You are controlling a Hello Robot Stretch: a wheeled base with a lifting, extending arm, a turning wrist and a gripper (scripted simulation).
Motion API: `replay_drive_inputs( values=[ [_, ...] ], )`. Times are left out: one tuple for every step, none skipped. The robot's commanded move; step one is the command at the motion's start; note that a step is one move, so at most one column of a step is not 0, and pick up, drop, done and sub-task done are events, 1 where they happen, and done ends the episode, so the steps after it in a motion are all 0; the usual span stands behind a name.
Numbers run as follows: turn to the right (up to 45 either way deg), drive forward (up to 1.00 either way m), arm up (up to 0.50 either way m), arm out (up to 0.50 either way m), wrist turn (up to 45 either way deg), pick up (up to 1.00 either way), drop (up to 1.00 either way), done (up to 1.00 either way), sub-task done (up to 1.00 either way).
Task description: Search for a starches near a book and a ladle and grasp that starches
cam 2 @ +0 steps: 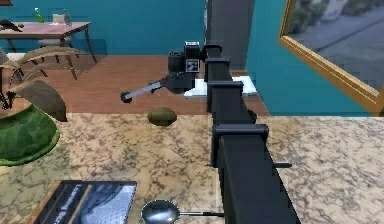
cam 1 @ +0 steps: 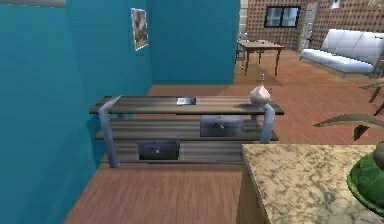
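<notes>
Arm point(cam 2: 240, 150) runs out as a dark square bar across the granite desk point(cam 2: 330, 160). It ends at the two white marker squares, roughly over the desk's far edge. The end effector point(cam 2: 128, 96) sits left of the markers. Its thin fingers point(cam 2: 150, 90) point toward the arm side view's left and slope slightly down.

The fingertip end has only bare wood floor behind it and nothing hangs there, so it holds nothing. Aperture can't be read from these views.

- **Target:** the potato point(cam 2: 163, 117), a brown oval, lies on the desk just below the fingers in the picture and nearer the camera than the tips. Can't tell whether the fingers are over it or past it.
- **Ladle:** the ladle point(cam 2: 160, 212) has a shiny bowl and a dark handle. It lies on the desk well nearer the camera than the end effector, at the bottom edge.
- **Book:** the book point(cam 2: 90, 205) lies flat just left of the ladle.
- **Plant:** a potted plant point(cam 2: 22, 132) sits on the desk, left of and below the fingertips.
- **Beyond the end effector:** a white flat item point(cam 2: 200, 88) shows just behind its body. A wooden table point(cam 2: 45, 30) stands far off toward the upper left.
</notes>
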Motion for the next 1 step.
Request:
replay_drive_inputs(
  values=[
    [0.0,0.00,0.00,0.00,24.0,0.00,0.00,0.00,0.00]
  ],
)
